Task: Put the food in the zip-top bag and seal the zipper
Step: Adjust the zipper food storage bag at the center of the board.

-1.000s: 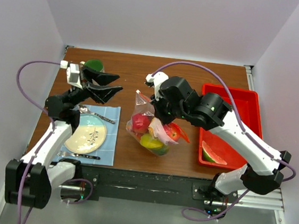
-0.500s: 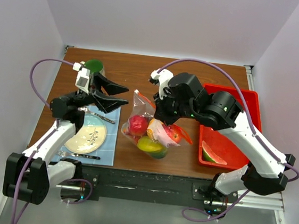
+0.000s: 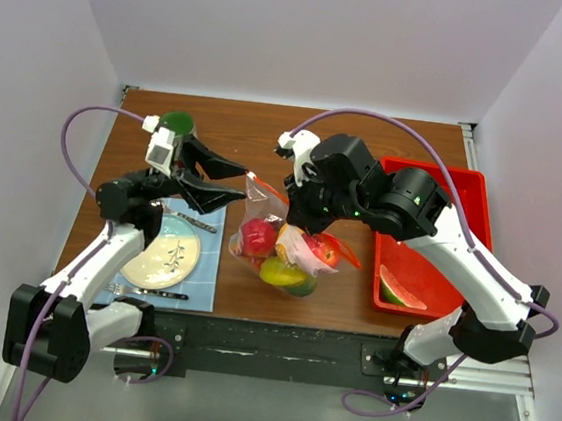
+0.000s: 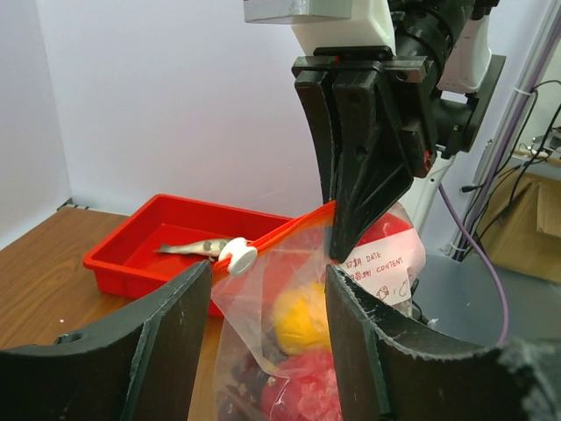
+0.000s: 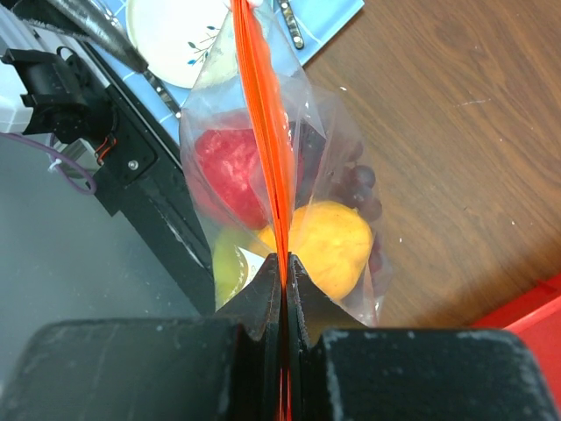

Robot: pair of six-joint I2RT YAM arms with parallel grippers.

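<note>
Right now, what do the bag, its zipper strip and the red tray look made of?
The zip-top bag: thin clear plastic film, glossy and crinkled, contents visible through it. The zipper: orange-red strip, likely plastic. The red tray: rigid moulded plastic, smooth, slightly shiny.

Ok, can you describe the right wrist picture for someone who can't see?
The right hand is pinched shut on the orange-red zipper of a clear bag. Inside are a red fruit, a yellow fruit and purple grapes.
</note>
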